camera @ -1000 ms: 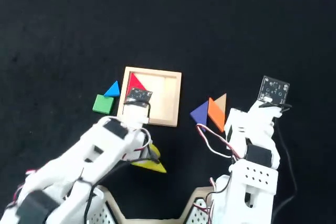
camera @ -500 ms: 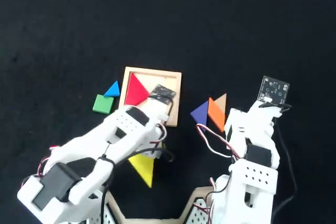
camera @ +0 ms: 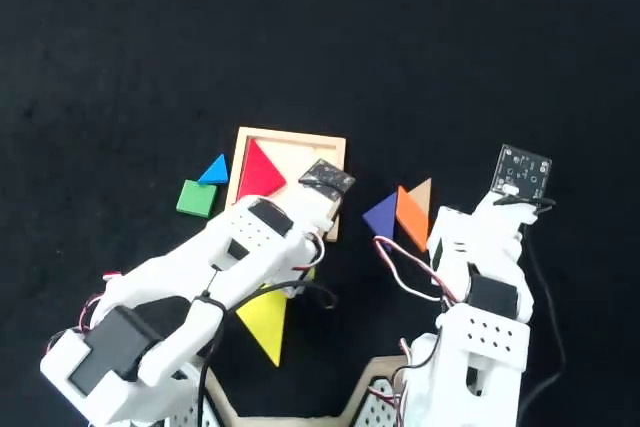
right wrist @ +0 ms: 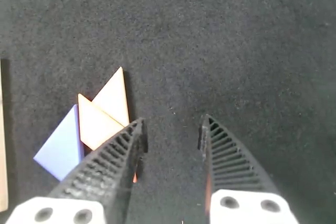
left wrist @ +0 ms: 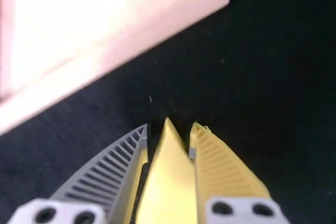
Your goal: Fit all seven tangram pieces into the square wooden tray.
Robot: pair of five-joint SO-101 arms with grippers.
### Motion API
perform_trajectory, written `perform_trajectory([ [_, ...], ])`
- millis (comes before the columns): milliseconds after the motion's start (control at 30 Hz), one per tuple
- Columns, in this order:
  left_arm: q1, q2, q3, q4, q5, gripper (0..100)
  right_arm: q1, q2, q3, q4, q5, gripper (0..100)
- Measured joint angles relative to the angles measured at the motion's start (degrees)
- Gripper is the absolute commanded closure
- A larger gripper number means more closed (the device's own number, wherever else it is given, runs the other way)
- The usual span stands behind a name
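One piece only, the red triangle (camera: 258, 171), lies inside the square wooden tray (camera: 292, 135), in its left half, and the part of the floor beside it that I can see is bare wood. The tray stands near the middle of the black table (camera: 420, 67). The yellow triangle (camera: 265, 319) is not in the tray. It is clamped between the two fingers of the left gripper (left wrist: 169, 129), which are closed tight on it, and in the left wrist view it lies flat between them, with its tip towards one corner of the tray and dark cloth in between. From above, this triangle shows under the left arm (camera: 230, 257), on the robot's side of the tray and apart from it. I cannot tell if it touches the cloth. Just beside the tray's left rim lie the blue triangle (camera: 214, 169) and the green square (camera: 196, 198), corner to corner. To the right of the tray, near it but apart, three pieces lie close together: the violet-blue piece (camera: 381, 214), the orange parallelogram (camera: 411, 218) and the pale triangle (camera: 423, 191). The right gripper (right wrist: 172, 127) hangs above the table just beside these three, with its fingers partly open and nothing between them. The right arm (camera: 480, 277) stands near the table's front edge.
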Motion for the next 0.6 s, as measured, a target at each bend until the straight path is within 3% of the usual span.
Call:
perform_trajectory([
  [167,-0.1,-4.4,-5.7,12.7,-3.7,86,0.0,0.0,0.0,0.0,0.0,83.2],
  [300,-0.4,-11.4,-7.6,23.6,-3.5,80,0.0,0.0,0.0,0.0,0.0,83.2],
  [400,-2.6,-16.3,-5.2,25.2,-0.8,75,0.0,0.0,0.0,0.0,0.0,83.2],
  [600,-9.4,-19.3,7.7,21.9,-2.4,74,0.0,0.0,0.0,0.0,0.0,83.2],
])
